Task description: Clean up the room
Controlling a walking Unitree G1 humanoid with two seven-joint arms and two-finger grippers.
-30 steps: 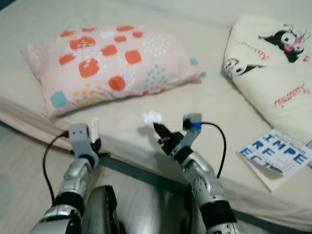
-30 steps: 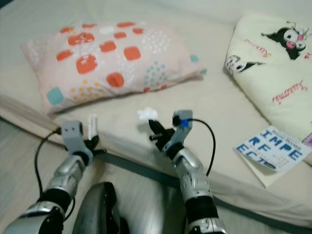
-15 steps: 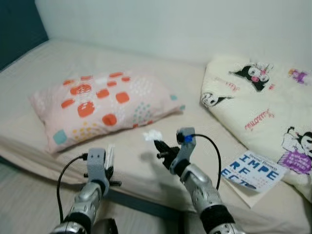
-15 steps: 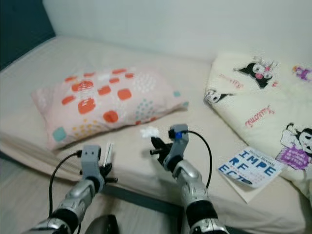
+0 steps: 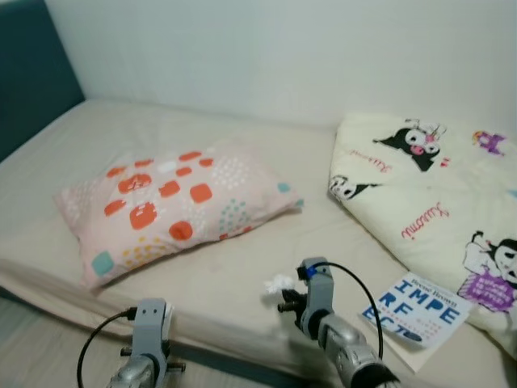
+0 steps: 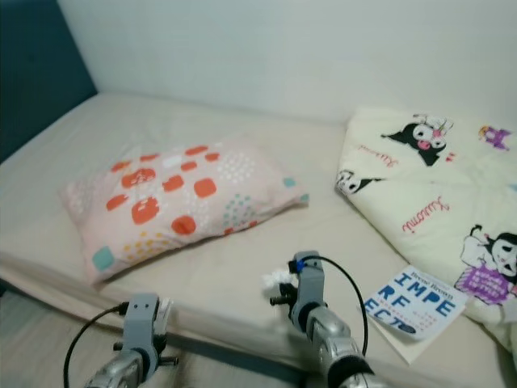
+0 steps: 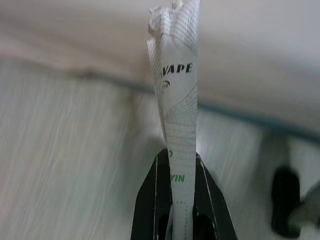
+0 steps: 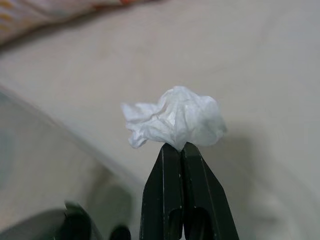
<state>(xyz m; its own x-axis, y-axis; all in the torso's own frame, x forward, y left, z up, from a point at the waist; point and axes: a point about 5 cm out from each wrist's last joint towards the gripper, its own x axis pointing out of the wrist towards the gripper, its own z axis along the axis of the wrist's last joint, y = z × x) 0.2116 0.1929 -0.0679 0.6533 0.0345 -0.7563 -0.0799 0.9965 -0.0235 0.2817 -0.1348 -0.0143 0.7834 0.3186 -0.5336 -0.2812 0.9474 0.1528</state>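
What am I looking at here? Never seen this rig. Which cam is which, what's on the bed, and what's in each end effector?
It's a humanoid robot tidying a bedroom. The two wide pictures come from a stereo camera on its head, looking down at a bed. The two close-ups come from cameras on its wrists, each looking along two black fingers. On the bed lie a spotted pillow, a cartoon-print quilt and a blue-lettered booklet. The left end effector is shut on a printed paper wrapper. The right end effector is shut on a crumpled white tissue, held over the mattress.
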